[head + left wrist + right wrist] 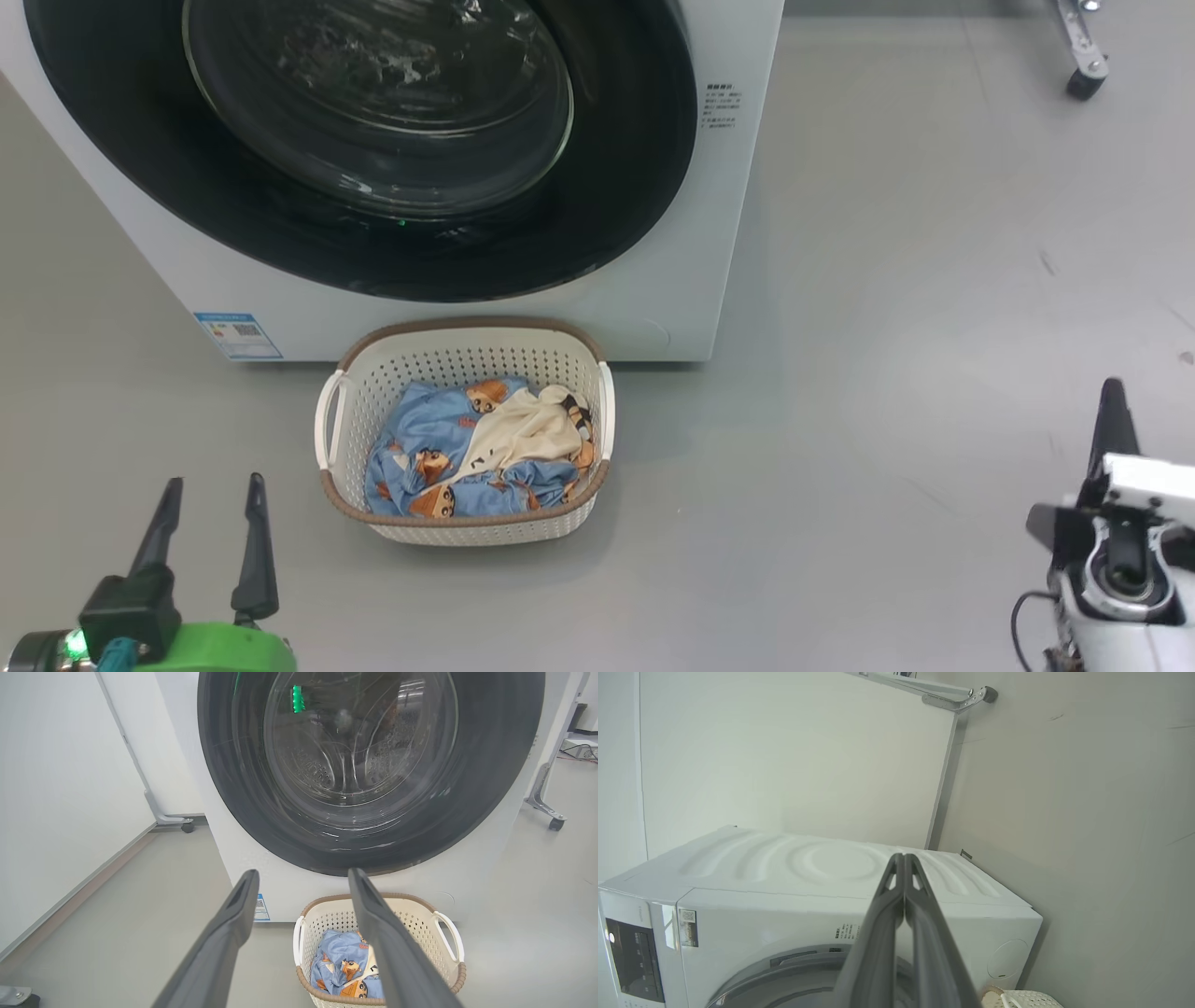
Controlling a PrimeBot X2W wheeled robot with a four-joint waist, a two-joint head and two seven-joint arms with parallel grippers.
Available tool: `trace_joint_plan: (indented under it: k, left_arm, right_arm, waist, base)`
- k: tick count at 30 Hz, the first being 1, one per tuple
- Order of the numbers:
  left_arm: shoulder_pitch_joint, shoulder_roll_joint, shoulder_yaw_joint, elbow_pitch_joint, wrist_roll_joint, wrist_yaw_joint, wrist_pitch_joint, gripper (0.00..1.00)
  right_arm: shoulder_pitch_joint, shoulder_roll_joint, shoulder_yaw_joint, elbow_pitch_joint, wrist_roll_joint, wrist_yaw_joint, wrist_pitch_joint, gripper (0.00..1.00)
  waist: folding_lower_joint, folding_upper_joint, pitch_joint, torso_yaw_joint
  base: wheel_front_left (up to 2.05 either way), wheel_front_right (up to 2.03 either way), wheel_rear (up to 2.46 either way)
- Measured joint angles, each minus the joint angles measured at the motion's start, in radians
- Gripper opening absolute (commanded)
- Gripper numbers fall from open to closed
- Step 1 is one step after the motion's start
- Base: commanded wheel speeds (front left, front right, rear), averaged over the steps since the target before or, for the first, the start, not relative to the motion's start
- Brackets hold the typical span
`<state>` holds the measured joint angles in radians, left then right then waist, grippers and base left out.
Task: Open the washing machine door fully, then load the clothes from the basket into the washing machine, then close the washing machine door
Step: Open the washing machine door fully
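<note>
Washing machine door (373, 121), round, glossy black-rimmed with clear glass, sits shut ahead of the left gripper (213, 483), whose jaws gape wide, empty. Right gripper (904, 857) is pinched closed, empty. Ahead between them: one cream perforated plastic basket (467, 334) holding blue and cream printed clothes (439, 439). One blue label sticker (238, 336), unreadable.

you see left gripper (303, 872): fingers spread wide | washing machine door (243, 788): shut, facing you beyond the tips | basket (423, 924): on floor just before the washing machine (285, 891), clothes (334, 961) inside, one finger crossing it
</note>
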<state>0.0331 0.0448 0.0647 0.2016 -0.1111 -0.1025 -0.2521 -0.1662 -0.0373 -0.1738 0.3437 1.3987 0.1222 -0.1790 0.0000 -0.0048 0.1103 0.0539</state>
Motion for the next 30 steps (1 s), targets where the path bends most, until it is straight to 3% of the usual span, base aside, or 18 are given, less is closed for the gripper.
trace_joint_plan:
  k: [4,11,21,30]
  left_arm:
    - [-0.001,-0.001,0.021,-0.027,-0.025,-0.002,0.0,1.0]
    - [-0.019,-0.002,0.046,-0.067,-0.051,-0.002,0.0,1.0]
    - [-0.08,-0.006,0.061,-0.115,-0.067,-0.004,0.0,1.0]
    - [-0.132,-0.011,0.056,-0.113,-0.074,-0.012,0.0,1.0]
  right_arm:
    - [-0.062,-0.008,-0.04,-0.027,0.101,0.0,0.061,0.0]
    - [-0.18,-0.079,-0.051,-0.053,0.198,0.0,0.191,0.0]
    - [-0.334,-0.166,-0.015,-0.069,0.212,0.0,0.33,0.0]
    - [-0.49,-0.195,0.064,-0.081,0.208,0.0,0.424,0.0]
  waist:
    - [0.0,0.0,0.037,0.007]
    - [0.0,0.0,0.121,0.016]
    - [0.0,0.0,0.257,0.037]
    - [0.0001,0.0,0.362,0.074]
  base:
    - [0.0,0.0,0.0]
    - [0.0,0.0,0.0]
    - [0.0,0.0,0.0]
    - [0.0,0.0,0.0]
